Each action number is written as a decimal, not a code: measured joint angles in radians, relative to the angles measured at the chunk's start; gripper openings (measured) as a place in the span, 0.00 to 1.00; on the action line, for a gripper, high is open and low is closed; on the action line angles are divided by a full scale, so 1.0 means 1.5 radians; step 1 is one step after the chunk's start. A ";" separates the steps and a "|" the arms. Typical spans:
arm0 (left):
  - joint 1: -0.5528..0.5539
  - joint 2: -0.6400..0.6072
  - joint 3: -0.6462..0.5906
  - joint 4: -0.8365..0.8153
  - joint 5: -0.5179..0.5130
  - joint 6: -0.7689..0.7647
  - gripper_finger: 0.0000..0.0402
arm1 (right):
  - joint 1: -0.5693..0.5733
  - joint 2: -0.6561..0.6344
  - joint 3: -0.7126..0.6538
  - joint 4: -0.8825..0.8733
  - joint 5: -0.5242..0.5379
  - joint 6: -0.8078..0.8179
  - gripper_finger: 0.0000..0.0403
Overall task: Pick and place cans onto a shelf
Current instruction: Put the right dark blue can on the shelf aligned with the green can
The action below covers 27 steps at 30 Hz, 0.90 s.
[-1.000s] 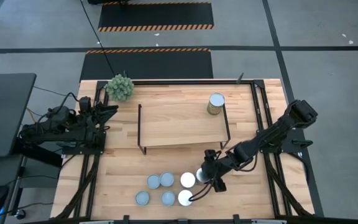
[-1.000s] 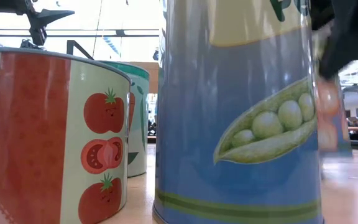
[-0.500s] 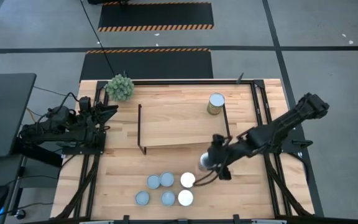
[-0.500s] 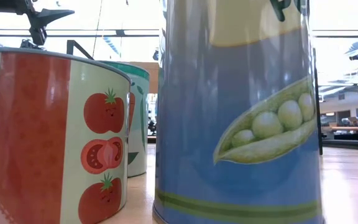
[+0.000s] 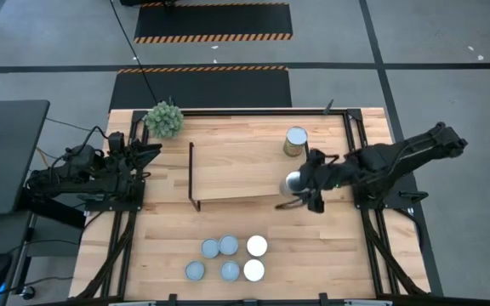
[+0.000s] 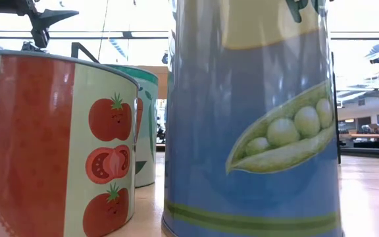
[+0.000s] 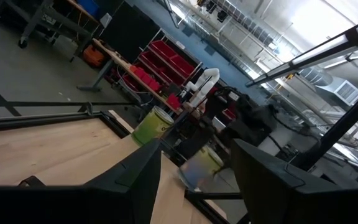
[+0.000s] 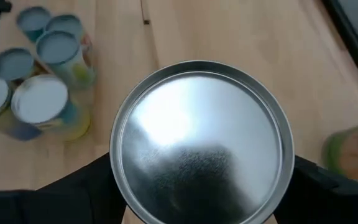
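Jaws first: your right gripper is clamped wide around a can, one dark finger on either side of its body, and the right wrist view shows that silvery lid filling the space between them. From above, you can see this held can at the front edge of the shelf, near its right end frame, with the right arm reaching in from the table's right side.

1 more can stands upright at the back right corner of the shelf, well apart from the held one.

On the table in front of the shelf, you have 6 cans in a loose cluster: 4 with pale blue-grey tops, and 2 with white tops on the cluster's right side. The low view is nearly filled by 2 of them (a blue pea-printed can and a tomato-printed can).

Your left gripper waits at the back left of the table, close to the green ball plant. Its jaws stand parted and hold nothing, as the left wrist view shows between the 2 dark fingers.
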 joint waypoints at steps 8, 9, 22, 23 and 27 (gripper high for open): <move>0.000 0.000 0.000 0.000 0.000 -0.001 0.50 | -0.062 -0.035 0.001 -0.032 -0.026 -0.062 0.77; 0.000 0.000 0.000 0.000 0.000 -0.001 0.50 | -0.071 -0.036 0.001 -0.039 -0.034 -0.072 0.77; 0.000 0.000 0.000 -0.004 0.000 0.000 0.50 | -0.175 -0.036 0.000 -0.073 -0.143 -0.166 0.77; 0.000 0.000 0.000 -0.004 0.000 0.000 0.50 | -0.181 -0.036 0.000 -0.073 -0.156 -0.169 0.77; 0.000 0.000 0.000 -0.004 0.000 0.000 0.50 | -0.193 -0.034 0.000 -0.082 -0.190 -0.172 0.81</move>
